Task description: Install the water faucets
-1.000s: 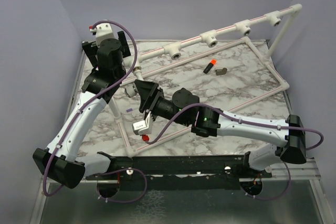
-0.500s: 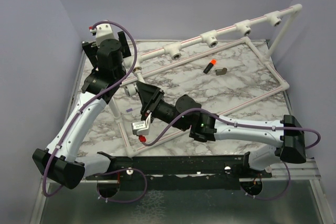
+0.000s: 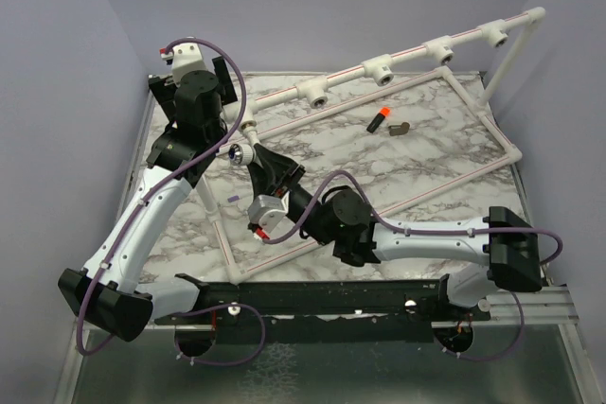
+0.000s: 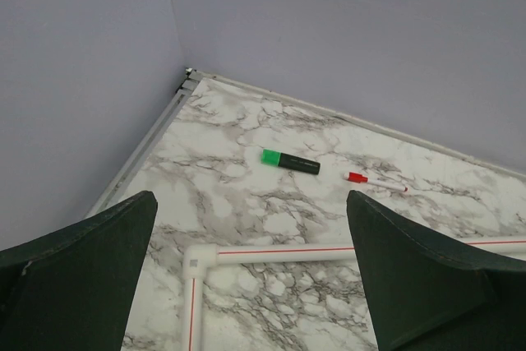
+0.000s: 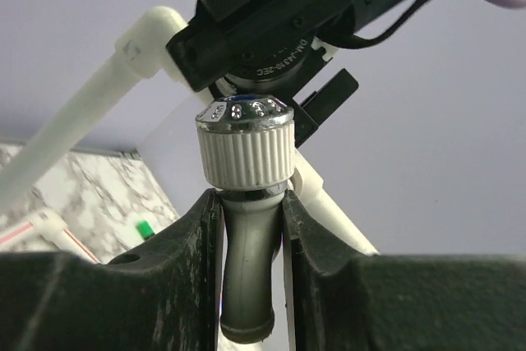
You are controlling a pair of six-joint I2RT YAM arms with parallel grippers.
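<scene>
My right gripper [image 3: 249,157] is shut on the water faucet [image 3: 234,151], a small chrome tap, and holds it off the table beside the left arm, near the left end of the raised white pipe [image 3: 275,96]. In the right wrist view the faucet [image 5: 245,158] shows a ribbed pale knob with a chrome cap, and its grey spout sits clamped between my fingers [image 5: 185,269]. My left gripper [image 3: 192,79] is open and empty, high over the far left corner. Its fingers [image 4: 78,285] frame a pipe elbow [image 4: 197,259].
The white pipe frame carries several tee sockets [image 3: 377,70] along its raised rail. A black stick with an orange tip [image 3: 380,120] and a small brown piece [image 3: 400,128] lie inside the frame. A green highlighter [image 4: 289,162] and a red-capped pen [image 4: 374,182] lie near the far left corner.
My right gripper has turned in place with the faucet, close to the left arm and the pipe's left end. The left arm has stayed put.
</scene>
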